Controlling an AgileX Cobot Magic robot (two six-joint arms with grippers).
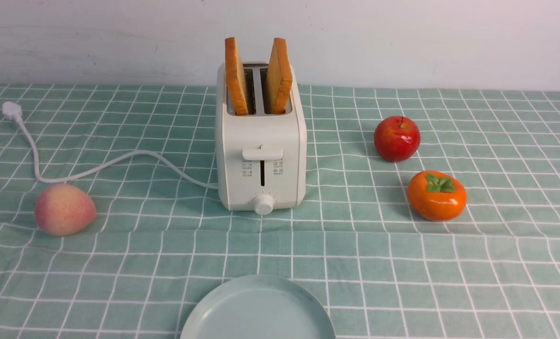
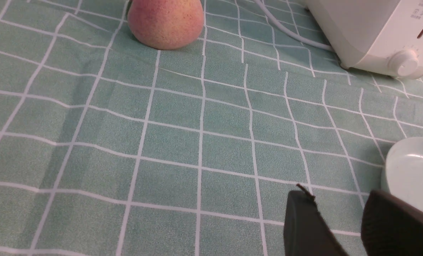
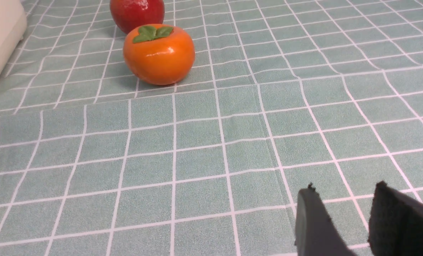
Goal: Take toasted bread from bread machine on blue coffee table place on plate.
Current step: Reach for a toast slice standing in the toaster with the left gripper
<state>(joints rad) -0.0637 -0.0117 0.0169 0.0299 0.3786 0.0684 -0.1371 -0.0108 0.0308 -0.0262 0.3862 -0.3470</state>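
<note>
Peach [image 1: 64,209] at left; red apple [image 1: 396,139] just behind orange persimmon [image 1: 436,195] at right, not touching.

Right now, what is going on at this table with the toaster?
Nothing is being handled yet. Both slices of toasted bread stand up out of the bread machine on the blue coffee table, and the plate in front of it is bare. The left gripper hangs over the cloth beside the plate, the right gripper over bare cloth; both are open and hold nothing. A peach, an apple and a persimmon lie untouched.
</note>
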